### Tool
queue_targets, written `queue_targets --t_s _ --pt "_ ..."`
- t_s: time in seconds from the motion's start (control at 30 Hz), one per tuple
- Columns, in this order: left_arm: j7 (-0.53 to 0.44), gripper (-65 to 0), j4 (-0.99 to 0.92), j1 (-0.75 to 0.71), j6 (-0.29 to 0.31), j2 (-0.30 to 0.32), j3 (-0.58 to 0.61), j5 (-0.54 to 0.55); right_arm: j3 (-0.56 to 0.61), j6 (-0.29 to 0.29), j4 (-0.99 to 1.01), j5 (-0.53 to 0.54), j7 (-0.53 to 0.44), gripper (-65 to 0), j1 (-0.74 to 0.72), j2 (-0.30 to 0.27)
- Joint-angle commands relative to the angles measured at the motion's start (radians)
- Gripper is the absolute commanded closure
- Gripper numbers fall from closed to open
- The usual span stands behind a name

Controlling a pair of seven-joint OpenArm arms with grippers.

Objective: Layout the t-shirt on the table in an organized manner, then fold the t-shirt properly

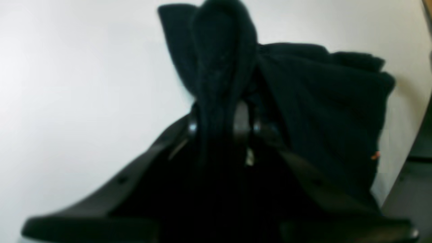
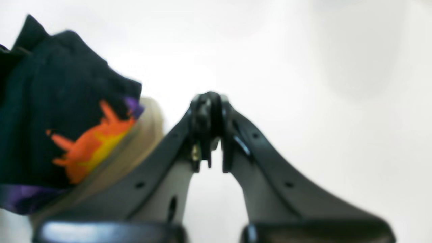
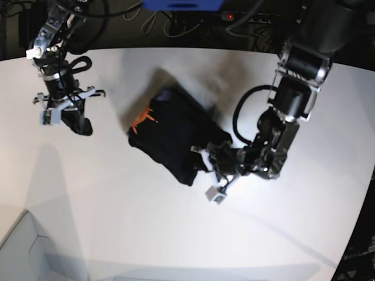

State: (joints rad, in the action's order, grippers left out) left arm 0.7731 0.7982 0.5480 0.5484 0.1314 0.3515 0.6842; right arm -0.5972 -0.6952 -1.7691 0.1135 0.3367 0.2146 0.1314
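The t-shirt is folded into a compact bundle near mid table, orange print showing on its upper-left side. Left end effector is clamped on a gathered fold of black cloth. Right end effector hangs well apart from the bundle w/ tips pressed together, nothing btwn them. Step in hand looks like folding the shirt up compactly. Best approach, prob.: right side should stay clear while the left lays the folded shirt down and lets go.
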Motion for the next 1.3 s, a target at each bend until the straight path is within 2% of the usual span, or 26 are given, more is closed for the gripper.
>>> queue_targets --t_s 0.0,0.2,0.33,0.43,0.53,0.57,0.63,0.83,1.07,1.27 --pt "-0.03 -0.2 -0.023 0.062 0.011 -0.019 0.042 0.021 -0.04 -0.003 -0.018 0.024 -0.031 0.0 0.001 -0.002" --pt "-0.166 -0.2 -0.165 0.203 0.012 -0.12 0.377 0.021 -0.194 -0.003 -0.013 0.032 -0.027 0.0 0.004 0.003" --pt "-0.257 -0.2 -0.199 0.264 0.012 -0.155 0.64 0.015 -0.244 -0.003 -0.013 0.032 -0.027 0.0 0.004 0.004" --pt "-0.332 -0.2 -0.202 0.298 0.014 -0.163 0.829 -0.054 -0.264 -0.003 -0.015 0.032 -0.029 0.0 0.004 0.017" --pt "-0.37 -0.2 -0.202 0.323 0.022 -0.183 0.955 -0.159 -0.283 -0.003 -0.016 0.032 -0.027 0.0 0.004 0.018" --pt "-0.373 -0.2 -0.204 0.323 0.052 -0.184 0.975 -0.195 -0.286 -0.003 -0.016 0.032 -0.027 0.0 0.004 0.018" --pt "-0.387 -0.2 -0.205 0.321 0.15 -0.184 0.966 -0.254 -0.286 -0.003 -0.016 0.032 -0.027 0.0 0.006 0.018" --pt "-0.384 -0.2 -0.205 0.317 0.15 -0.187 0.868 -0.421 -0.298 -0.003 -0.016 0.032 -0.026 0.0 0.006 0.024" --pt "-0.387 -0.2 -0.204 0.278 0.15 -0.19 0.855 -0.631 -0.297 -0.003 -0.016 0.032 -0.027 0.0 0.006 0.026" --pt "-0.387 -0.5 -0.204 0.263 0.15 -0.201 0.854 -0.673 -0.292 -0.003 -0.016 0.03 -0.027 0.0 0.004 0.026"
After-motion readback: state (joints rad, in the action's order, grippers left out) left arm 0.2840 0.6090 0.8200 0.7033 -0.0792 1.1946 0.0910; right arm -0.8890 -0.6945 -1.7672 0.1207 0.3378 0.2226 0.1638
